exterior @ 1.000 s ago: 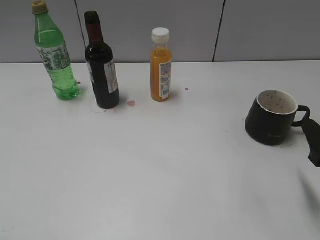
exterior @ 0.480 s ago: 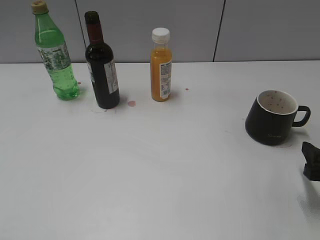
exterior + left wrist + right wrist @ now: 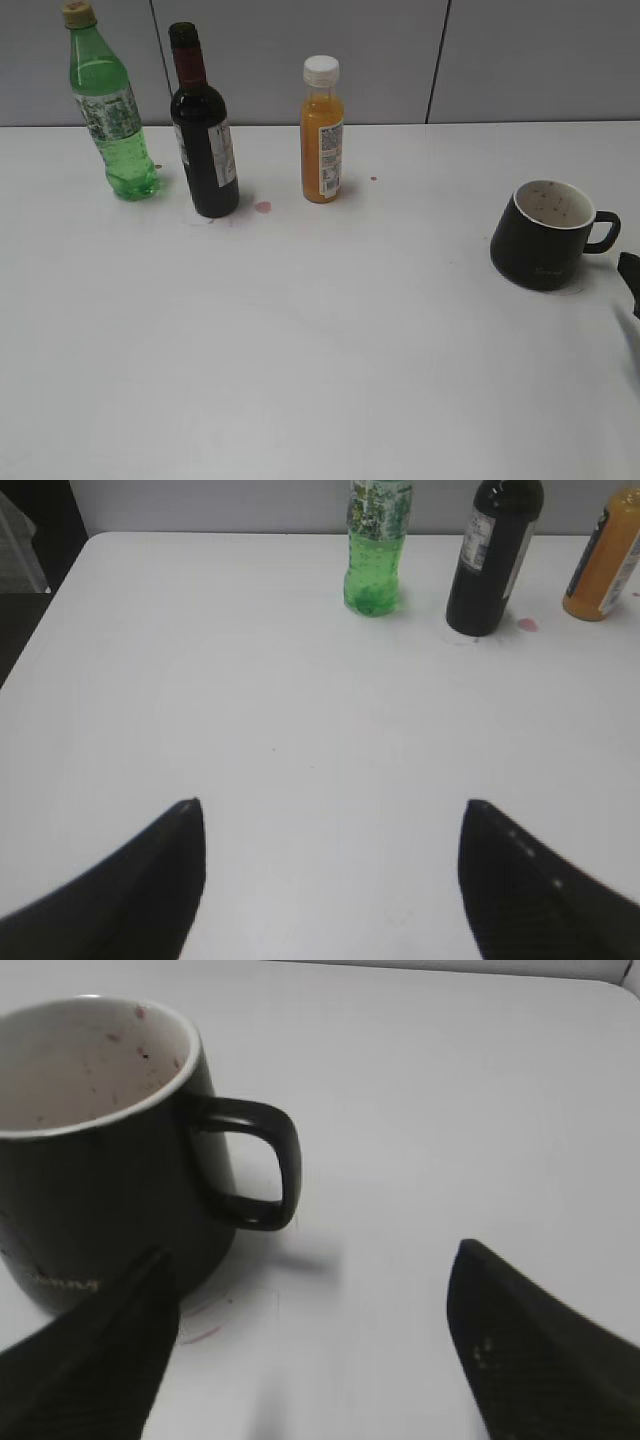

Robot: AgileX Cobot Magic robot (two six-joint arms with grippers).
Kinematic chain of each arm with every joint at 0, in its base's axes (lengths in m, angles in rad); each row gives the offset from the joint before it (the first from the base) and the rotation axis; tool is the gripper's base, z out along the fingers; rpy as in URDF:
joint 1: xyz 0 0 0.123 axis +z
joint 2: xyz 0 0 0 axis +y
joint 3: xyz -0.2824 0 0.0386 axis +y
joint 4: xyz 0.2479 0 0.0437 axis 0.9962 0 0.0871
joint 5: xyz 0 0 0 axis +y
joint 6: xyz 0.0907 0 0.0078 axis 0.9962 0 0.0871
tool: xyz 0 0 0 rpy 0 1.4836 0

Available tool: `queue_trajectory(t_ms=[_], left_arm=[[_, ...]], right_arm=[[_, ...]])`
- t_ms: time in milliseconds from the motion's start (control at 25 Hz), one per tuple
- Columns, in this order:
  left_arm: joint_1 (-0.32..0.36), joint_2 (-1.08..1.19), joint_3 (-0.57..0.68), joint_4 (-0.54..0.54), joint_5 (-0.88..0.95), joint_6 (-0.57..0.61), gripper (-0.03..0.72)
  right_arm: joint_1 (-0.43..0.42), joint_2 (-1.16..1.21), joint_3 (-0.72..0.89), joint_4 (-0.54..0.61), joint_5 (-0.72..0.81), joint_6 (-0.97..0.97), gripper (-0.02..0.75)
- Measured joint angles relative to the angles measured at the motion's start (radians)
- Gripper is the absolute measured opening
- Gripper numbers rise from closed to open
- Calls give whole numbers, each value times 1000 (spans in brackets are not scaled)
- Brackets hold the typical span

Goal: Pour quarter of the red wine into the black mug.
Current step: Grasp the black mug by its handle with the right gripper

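My right gripper (image 3: 310, 1350) is wide open with nothing in it, sitting just beside the black mug (image 3: 95, 1150) on the handle side; my left gripper (image 3: 330, 875) is spread open too, over bare bench (image 3: 330, 340); the red wine (image 3: 203, 135) stands upright far across, between a green bottle (image 3: 108, 105) and an orange juice bottle (image 3: 322, 130).

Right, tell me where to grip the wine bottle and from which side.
Grip the wine bottle on its straight body below the shoulder, jaws level, coming from the front with the left gripper. It stands upright; the green bottle crowds its left side.
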Motion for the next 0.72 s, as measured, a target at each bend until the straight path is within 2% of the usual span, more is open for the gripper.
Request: queue_trajectory(t_ms=[200,720], left_arm=[[0,0,0,0,0,0,589],[0,0,0,0,0,0,589]], right_arm=[[-40,72,-91,-108,0,37,637],[-40,173,-205,-150,0,65,637]])
